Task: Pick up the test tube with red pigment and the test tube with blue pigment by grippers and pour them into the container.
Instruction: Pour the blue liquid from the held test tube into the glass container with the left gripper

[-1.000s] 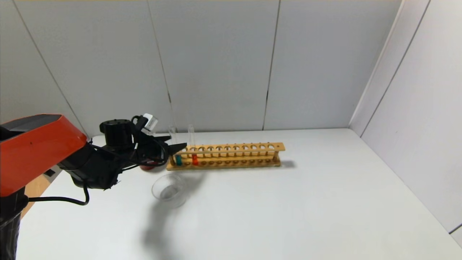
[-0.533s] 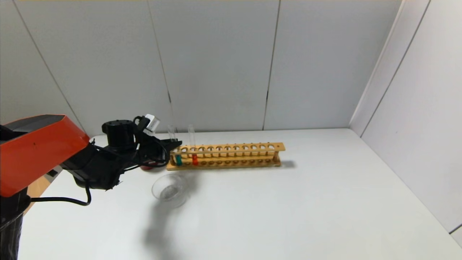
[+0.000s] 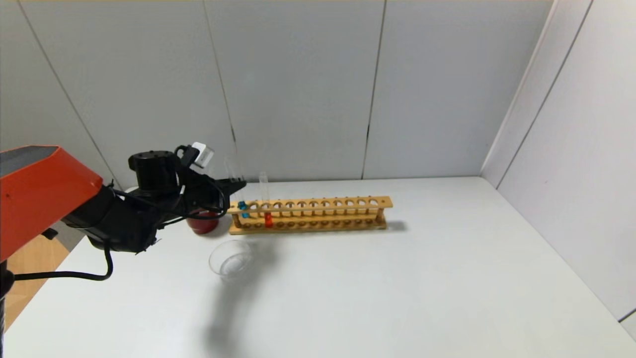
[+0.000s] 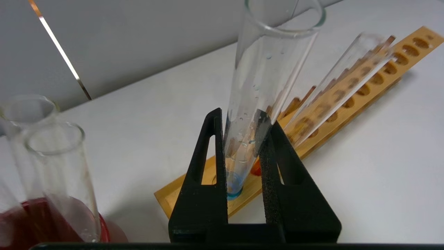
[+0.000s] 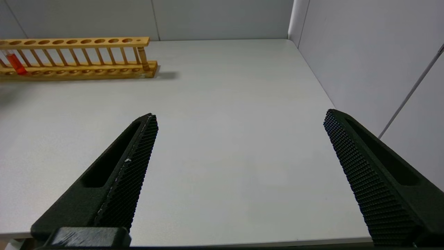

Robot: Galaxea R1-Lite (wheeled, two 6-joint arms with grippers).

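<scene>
Left wrist view: our left gripper [image 4: 242, 152] jaws clamp the blue-pigment tube [image 4: 263, 86] low, w/ rim above them; thin slick glass, so we'd squeeze gently.

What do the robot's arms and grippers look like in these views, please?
The left arm is black with loose black cables and an orange shell. A small white block sits near the left gripper. Both grippers have two black wedge-shaped fingers with slots and textured inner pads, as on the right gripper.
</scene>
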